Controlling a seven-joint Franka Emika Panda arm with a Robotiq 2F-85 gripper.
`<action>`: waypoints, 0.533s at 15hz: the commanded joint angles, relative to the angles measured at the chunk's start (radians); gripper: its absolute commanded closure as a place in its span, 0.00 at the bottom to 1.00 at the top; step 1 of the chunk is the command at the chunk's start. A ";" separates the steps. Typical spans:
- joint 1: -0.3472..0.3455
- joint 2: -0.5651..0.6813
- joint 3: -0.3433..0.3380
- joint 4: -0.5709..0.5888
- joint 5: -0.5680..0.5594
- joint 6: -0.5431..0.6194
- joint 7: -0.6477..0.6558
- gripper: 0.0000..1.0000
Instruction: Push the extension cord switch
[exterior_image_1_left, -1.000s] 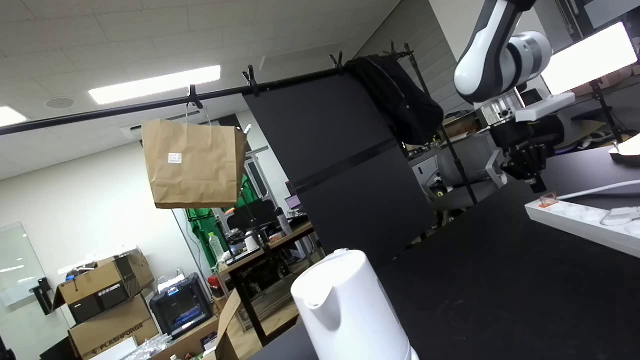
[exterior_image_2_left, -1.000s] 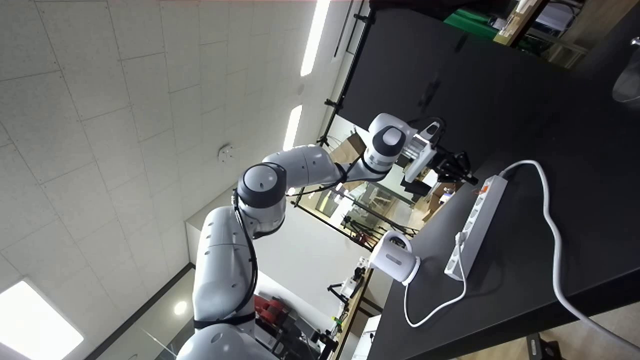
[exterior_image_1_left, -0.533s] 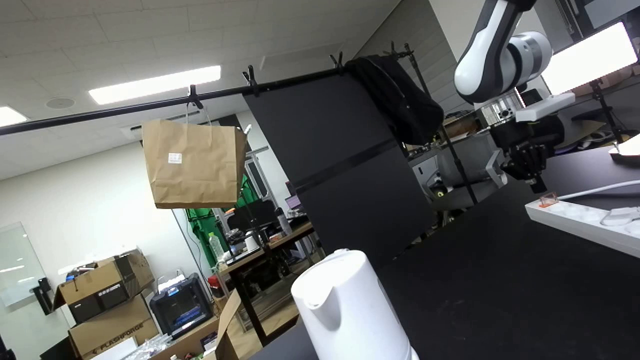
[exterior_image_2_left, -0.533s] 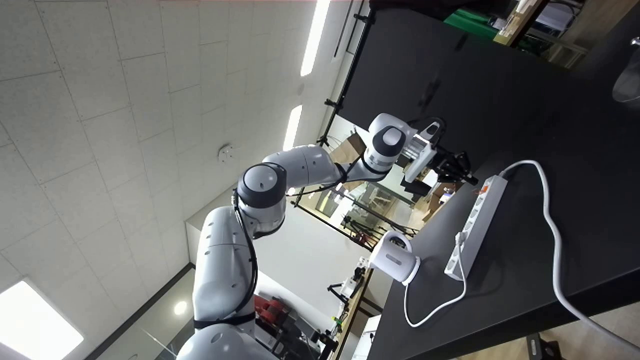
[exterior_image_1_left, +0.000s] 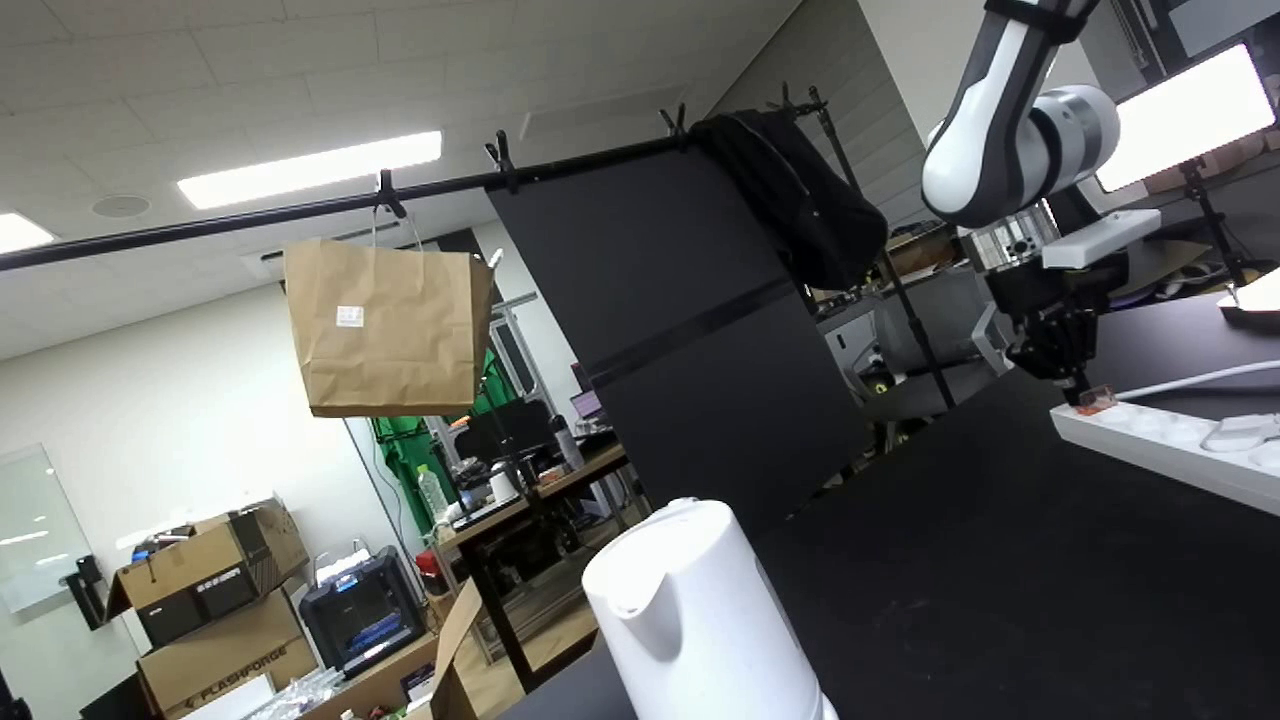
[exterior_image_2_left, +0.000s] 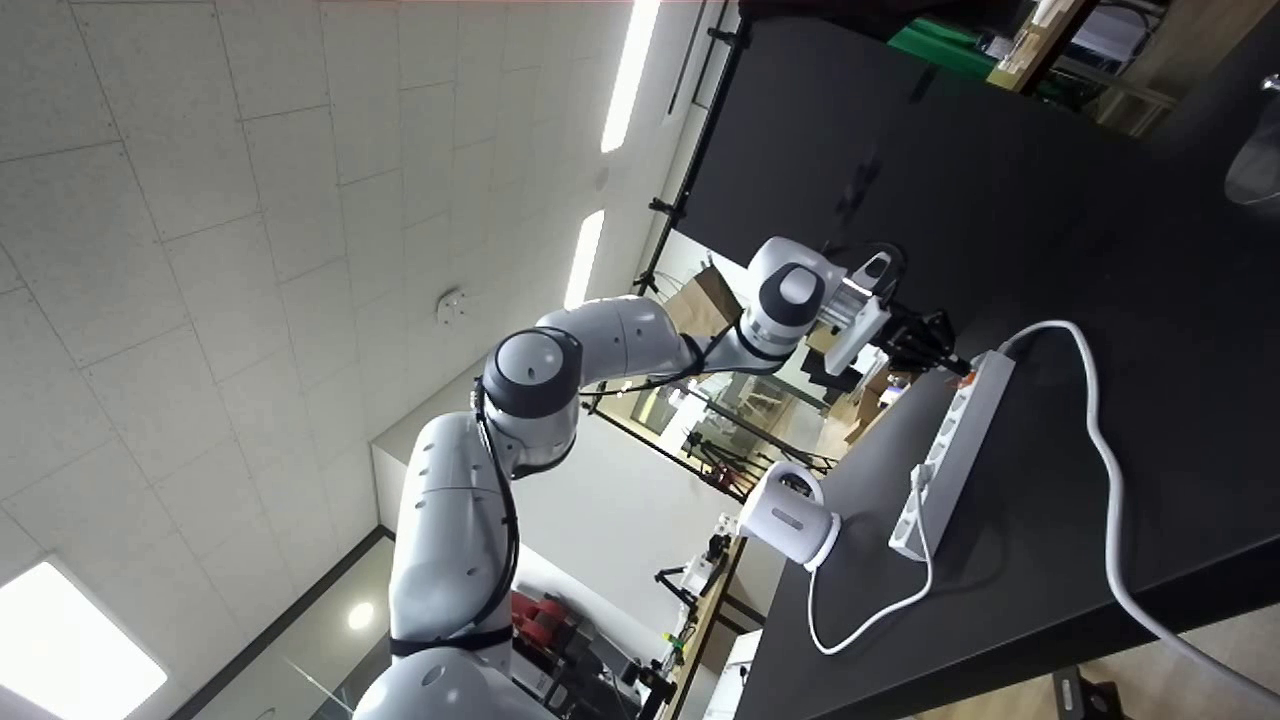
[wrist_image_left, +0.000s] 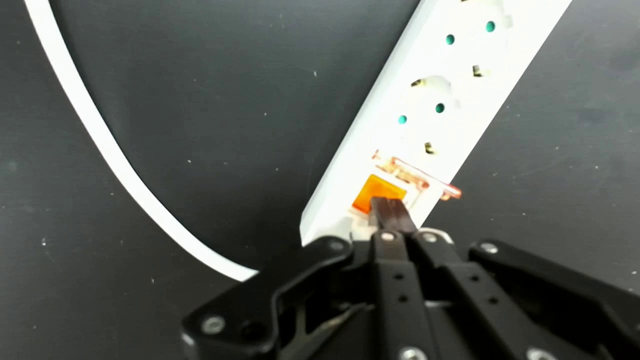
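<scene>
A black table (exterior_image_2_left: 1040, 480) spread beneath everything, and on it stood a white kettle (exterior_image_2_left: 785, 520), its lead (exterior_image_2_left: 828, 652) plugged into the extension cord (exterior_image_2_left: 958, 455). That long white bar lay on the tabletop in both exterior views. I judged it stiff plastic, fairly light, and smooth enough to slide under a sideways shove. I wanted a push straight down, no grasp needed; if it skated, its long flanks would be the place to hold. Its short end was just beside my working spot, leaving little margin that way. Dark tabletop ran along both flanks in the wrist view, the thick white cable (wrist_image_left: 126, 171) curving apart from one.

My gripper (wrist_image_left: 392, 215) pointed down over that end, fingers together with nothing visible between them. A reddish see-through cover (wrist_image_left: 417, 176) stood raised between the nearest socket (wrist_image_left: 422, 116) and the orange switch (wrist_image_left: 376, 191); I judged it fragile. The fingertips overlapped the switch's edge and seemed to touch; whether it was pressed, I couldn't tell.
</scene>
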 joint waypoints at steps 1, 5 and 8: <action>-0.012 -0.001 0.017 -0.023 -0.010 0.048 0.005 1.00; -0.012 0.001 0.020 -0.026 -0.011 0.055 0.002 1.00; -0.002 0.009 0.016 -0.026 -0.021 0.054 0.004 1.00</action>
